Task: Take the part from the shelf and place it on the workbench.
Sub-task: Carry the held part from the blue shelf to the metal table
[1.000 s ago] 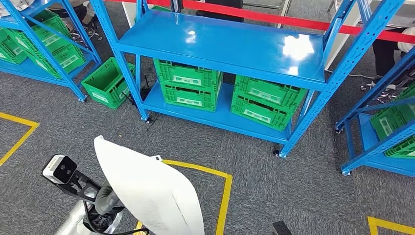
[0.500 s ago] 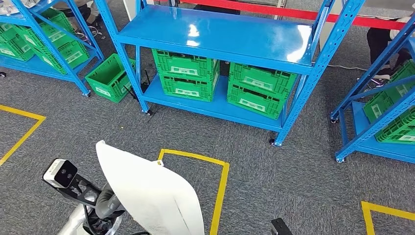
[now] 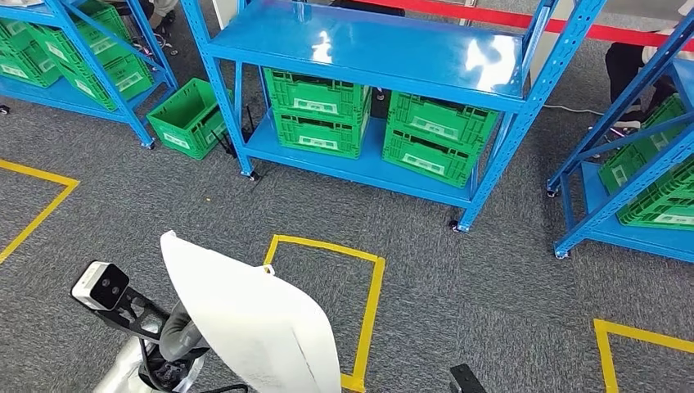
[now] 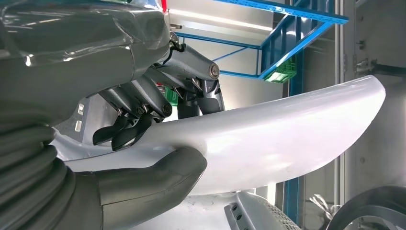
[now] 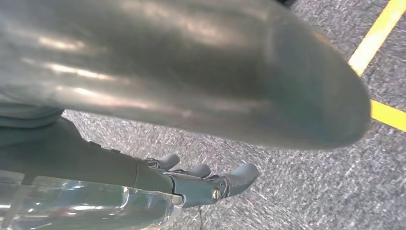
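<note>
Left robot hand (image 4: 143, 129) grasps white part (image 3: 245, 319), near-left, long axis running from near to far-left. Right robot hand (image 5: 206, 182) hangs over floor, released w/ nothing in it. No desk visible.

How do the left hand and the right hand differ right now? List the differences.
Load: the left hand grips the curved white plastic part; the right hand holds nothing.
Pose: the left hand's fingers and thumb clamp the part's edge; the right hand's fingers point loosely out over the grey carpet.
Shared: both are dark grey.
</note>
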`<state>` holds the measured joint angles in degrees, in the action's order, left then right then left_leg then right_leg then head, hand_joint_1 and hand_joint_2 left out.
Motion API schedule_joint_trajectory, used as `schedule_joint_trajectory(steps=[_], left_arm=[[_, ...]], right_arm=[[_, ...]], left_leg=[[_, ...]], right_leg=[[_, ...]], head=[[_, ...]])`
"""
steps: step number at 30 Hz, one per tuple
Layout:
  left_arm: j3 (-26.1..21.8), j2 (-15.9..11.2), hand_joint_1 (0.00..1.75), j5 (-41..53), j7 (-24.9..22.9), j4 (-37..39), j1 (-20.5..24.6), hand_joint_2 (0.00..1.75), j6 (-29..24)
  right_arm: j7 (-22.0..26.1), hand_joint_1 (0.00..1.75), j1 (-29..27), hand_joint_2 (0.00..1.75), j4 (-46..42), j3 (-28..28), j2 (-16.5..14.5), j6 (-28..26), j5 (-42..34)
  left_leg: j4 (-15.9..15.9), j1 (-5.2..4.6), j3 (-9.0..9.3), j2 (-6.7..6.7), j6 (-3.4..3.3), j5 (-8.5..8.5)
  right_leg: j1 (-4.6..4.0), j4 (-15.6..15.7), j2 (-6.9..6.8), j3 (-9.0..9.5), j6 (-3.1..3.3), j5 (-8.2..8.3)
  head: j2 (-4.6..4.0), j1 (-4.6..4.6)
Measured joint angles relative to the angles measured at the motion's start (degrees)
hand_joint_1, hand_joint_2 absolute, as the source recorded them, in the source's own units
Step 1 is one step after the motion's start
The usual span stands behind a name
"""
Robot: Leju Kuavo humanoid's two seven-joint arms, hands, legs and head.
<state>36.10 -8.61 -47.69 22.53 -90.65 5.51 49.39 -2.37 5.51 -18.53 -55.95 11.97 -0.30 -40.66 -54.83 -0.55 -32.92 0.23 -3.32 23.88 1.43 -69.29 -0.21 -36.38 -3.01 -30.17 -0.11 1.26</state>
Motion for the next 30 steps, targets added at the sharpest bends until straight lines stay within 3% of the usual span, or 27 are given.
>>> schedule_joint_trajectory(steps=[2,4,6,8,11,12,13,14,17,19,21,23,24,26,28,29,30], left_arm=[[0.0,0.0,1.75,0.0,0.0,0.0,0.0,1.75,0.0],[0.0,0.0,1.75,-0.1,0.0,0.0,0.1,1.75,0.0],[0.1,0.0,1.75,-0.1,-0.1,0.0,0.1,1.75,0.0],[0.1,0.0,1.75,-0.2,-0.1,0.0,0.1,1.75,0.1],[0.1,-0.1,1.75,-0.9,-0.1,0.1,0.0,1.75,0.2],[0.1,-0.1,1.75,-1.2,-0.1,0.2,-0.1,1.75,0.2],[0.1,-0.1,1.75,-1.5,-0.1,0.3,-0.2,1.75,0.2],[0.0,-0.1,1.75,-1.7,-0.1,0.3,-0.3,1.75,0.3],[-0.1,-0.1,1.75,-1.9,-0.1,0.4,-0.3,1.75,0.2],[-0.2,-0.1,1.75,-1.9,-0.1,0.4,-0.3,1.75,0.2],[-0.3,-0.1,1.75,-1.9,-0.1,0.4,-0.3,1.75,0.2],[-0.4,-0.1,1.75,-1.9,-0.1,0.4,-0.3,1.75,0.2],[-0.4,-0.1,1.75,-1.9,0.0,0.4,-0.3,1.75,0.2],[-0.4,0.0,1.75,-1.6,0.1,0.4,-0.4,1.75,0.2],[-0.4,0.0,1.75,-1.2,0.4,0.4,-0.7,1.75,0.2],[-0.4,0.0,1.75,-1.0,0.5,0.4,-0.8,1.75,0.2],[-0.4,0.0,1.75,-0.9,0.6,0.4,-0.9,1.75,0.2]], right_arm=[[0.0,0.00,0.1,0.00,0.0,0.1,0.0,0.0,0.2],[0.0,0.00,0.2,0.00,0.0,0.2,0.0,0.1,0.3],[0.0,0.00,0.2,0.00,0.0,0.2,-0.1,0.1,0.3],[0.0,0.00,0.2,0.00,0.1,0.3,-0.2,0.1,0.3],[0.0,0.00,0.2,0.00,0.1,0.6,-0.4,0.2,0.4],[0.0,0.00,0.2,0.00,0.2,0.8,-0.4,0.2,0.5],[0.0,0.00,0.1,0.00,0.2,0.9,-0.4,0.3,0.6],[0.1,0.00,0.1,0.00,0.3,1.1,-0.4,0.4,0.7],[0.1,0.00,0.1,0.00,0.3,1.4,-0.6,0.7,0.9],[0.1,0.00,0.2,0.00,0.3,1.6,-0.8,0.7,0.9],[0.1,0.00,0.3,0.00,0.4,1.6,-0.8,0.7,1.0],[0.1,0.00,0.3,0.00,0.4,1.6,-0.9,0.7,1.1],[0.1,0.00,0.3,0.00,0.4,1.6,-0.9,0.7,1.2],[0.1,0.00,0.4,0.00,0.4,1.6,-0.9,0.9,1.6],[0.1,0.00,0.3,0.00,0.5,1.6,-0.8,1.3,1.8],[0.1,0.00,0.3,0.00,0.5,1.7,-0.9,1.5,1.9],[0.1,0.00,0.4,0.00,0.5,1.7,-0.9,1.7,2.0]], left_leg=[[-0.8,-0.10,-1.00,0.05,0.37,-0.28],[-1.6,-0.24,-1.82,0.09,0.91,-0.59],[-2.0,-0.15,-2.27,0.05,1.53,-0.90],[-4.0,0.14,-3.25,-0.10,2.34,0.68],[-14.5,0.89,-7.41,-0.21,3.65,6.55],[-17.7,1.11,-8.56,-0.21,3.91,7.66],[-18.9,1.27,-8.78,-0.21,4.05,7.67],[-17.8,1.38,-7.88,-0.20,4.06,6.64],[-6.3,1.32,-1.29,-0.30,3.32,2.11],[-2.3,0.91,0.73,-0.36,2.74,1.72],[-1.5,0.67,0.72,-0.34,2.18,1.64],[-0.5,0.80,0.92,-0.17,1.24,1.03],[0.0,0.87,1.01,-0.09,0.79,0.71],[0.2,0.70,0.78,-0.02,0.37,0.44],[0.1,0.47,0.58,-0.05,0.26,0.36],[0.0,0.41,0.54,-0.09,0.25,0.35],[-0.2,0.38,0.53,-0.15,0.30,0.39]], right_leg=[[-0.10,8.5,0.04,5.65,-0.12,0.97],[-0.34,12.8,0.13,8.09,0.40,0.60],[-0.28,13.1,0.17,7.85,1.01,0.84],[0.04,13.3,0.16,7.60,1.96,1.37],[0.12,13.3,0.13,7.02,2.86,1.92],[0.09,13.3,0.12,6.83,2.96,2.04],[0.08,13.2,0.13,6.69,2.98,2.14],[0.08,13.2,0.14,6.63,2.96,2.21],[0.00,13.2,0.20,6.61,2.72,2.39],[-0.05,13.3,0.19,6.19,2.24,2.67],[-0.05,13.5,0.17,5.84,1.56,2.96],[-0.09,12.3,0.16,5.01,1.29,2.20],[-0.11,10.1,0.16,3.85,1.42,1.05],[-0.07,2.1,0.17,-0.08,1.96,-2.15],[-0.06,-3.7,0.17,-2.94,1.76,-3.62],[-0.04,-3.2,0.16,-2.73,1.32,-2.97],[-0.03,-0.3,0.15,-1.33,0.78,-1.51]], head=[[0.00,0.04],[0.00,0.07],[0.00,0.04],[0.00,0.14],[0.00,0.29],[0.00,0.29],[0.00,0.29],[0.00,0.29],[0.00,0.26],[0.00,0.26],[0.00,0.28],[0.00,0.20],[0.00,0.15],[0.00,0.09],[0.00,0.09],[0.00,0.09],[0.00,0.09]])
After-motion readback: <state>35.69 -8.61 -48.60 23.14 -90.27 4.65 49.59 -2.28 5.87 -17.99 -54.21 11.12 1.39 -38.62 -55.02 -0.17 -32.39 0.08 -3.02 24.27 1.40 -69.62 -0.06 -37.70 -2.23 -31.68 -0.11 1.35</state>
